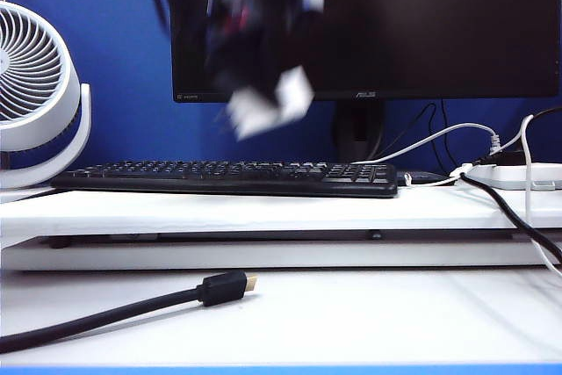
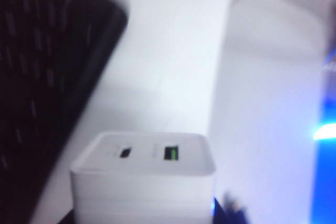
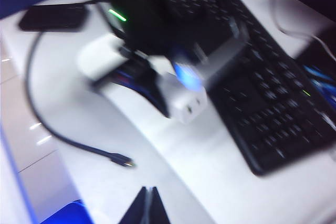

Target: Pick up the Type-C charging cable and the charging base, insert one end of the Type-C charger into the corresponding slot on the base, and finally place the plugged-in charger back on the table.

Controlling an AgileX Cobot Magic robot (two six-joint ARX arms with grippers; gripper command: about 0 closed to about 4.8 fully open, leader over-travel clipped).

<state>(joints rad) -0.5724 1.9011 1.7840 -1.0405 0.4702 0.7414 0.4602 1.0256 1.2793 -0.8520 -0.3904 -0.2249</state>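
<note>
your left hand is up in the air in front of the monitor, above the keyboard, clamped on the charging base; your left wrist view shows the block close up with its green port and dark slot facing out. the whole arm is blurred, so the grip itself is hard to read, and the base looks tilted. if it sits skewed between the fingers, the slot may point off-axis when the plug comes in, and the block could twist or slip under the push. your right hand shows only its tips, pressed together with nothing seen between them, high over the counter. the type-c charging cable, by my reading the thin white line by the power strip, lies well apart from both hands. the thick black cable and the grey one nearby invite a wrong pick, so watch which one the right hand goes for
</note>
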